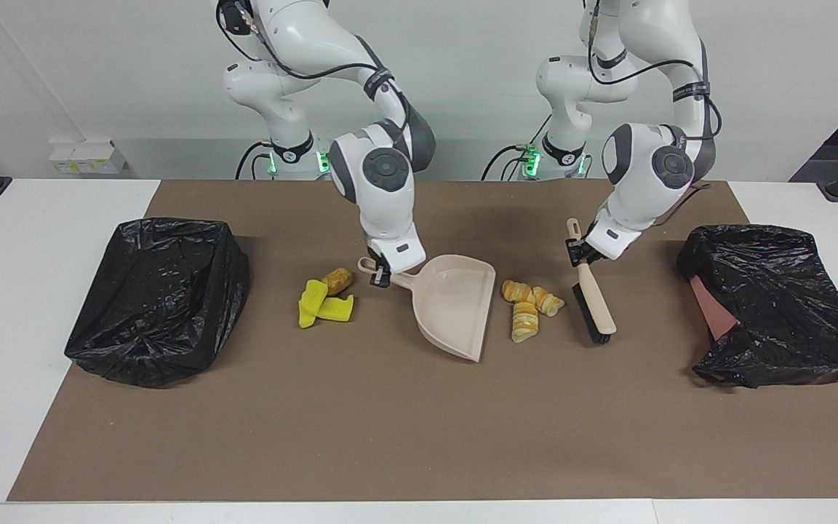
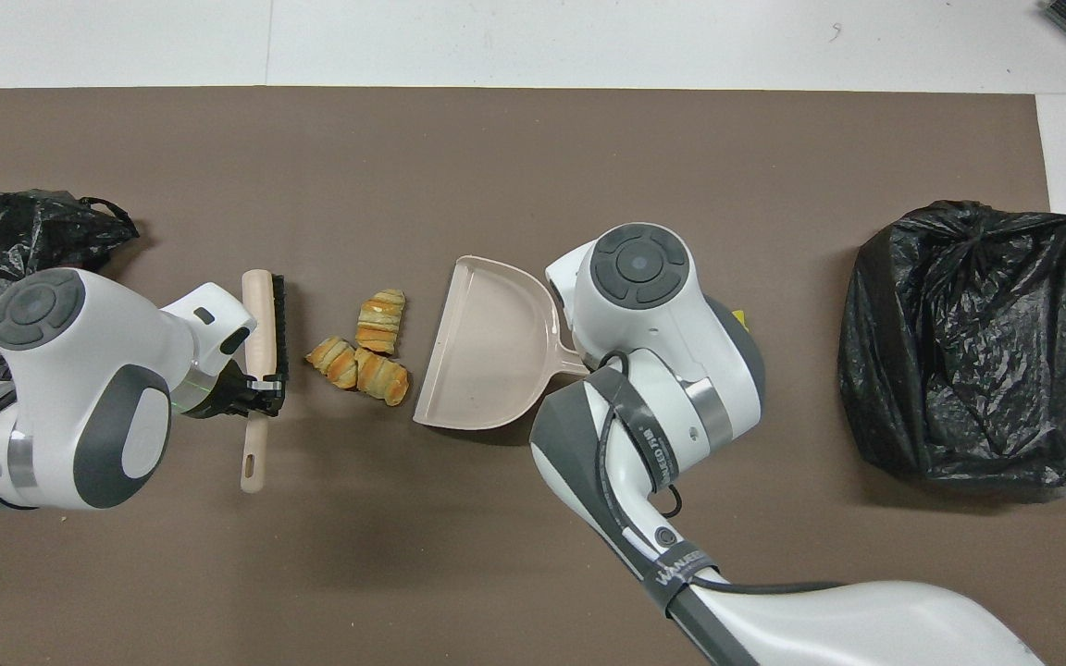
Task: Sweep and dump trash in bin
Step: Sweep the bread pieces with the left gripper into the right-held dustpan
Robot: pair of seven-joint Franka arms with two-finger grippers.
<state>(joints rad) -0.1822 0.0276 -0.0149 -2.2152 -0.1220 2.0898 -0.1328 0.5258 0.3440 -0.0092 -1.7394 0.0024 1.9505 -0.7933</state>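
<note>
**A:** ok so where's everything right now?

**B:** The right gripper (image 1: 382,275) is clamped on the dustpan (image 1: 455,306) handle, down low over the brown mat (image 1: 390,437). The pan sits mid-table with its open mouth turned toward the left arm's end. The left gripper (image 1: 580,252) is clenched around the brush (image 1: 593,302) handle, bristle end down by the mat, handle tip poking up toward the robots.

**A:** and the trash?

**B:** Two little piles. Three pastries (image 1: 529,306) are bunched together between the pan's mouth and the brush. From the overhead view the closest pastry (image 2: 383,379) is just beside the pan's lip (image 2: 431,351), and I can't tell if it's actually touching. The brush (image 2: 265,324) is near them but apart. None of them are in the pan.

**A:** other pile?

**B:** The roll (image 1: 337,279) and the yellow sponges (image 1: 323,306) lie toward the right arm's end, near the pan's handle. The roll is nearer the robots and touches a sponge. From overhead the right arm mostly hides them.

**A:** bins?

**B:** One black bag (image 1: 161,298) at the right arm's end, another black bag (image 1: 775,306) at the left arm's end, with something pinkish showing at its side. Both are well apart from the trash.
</note>
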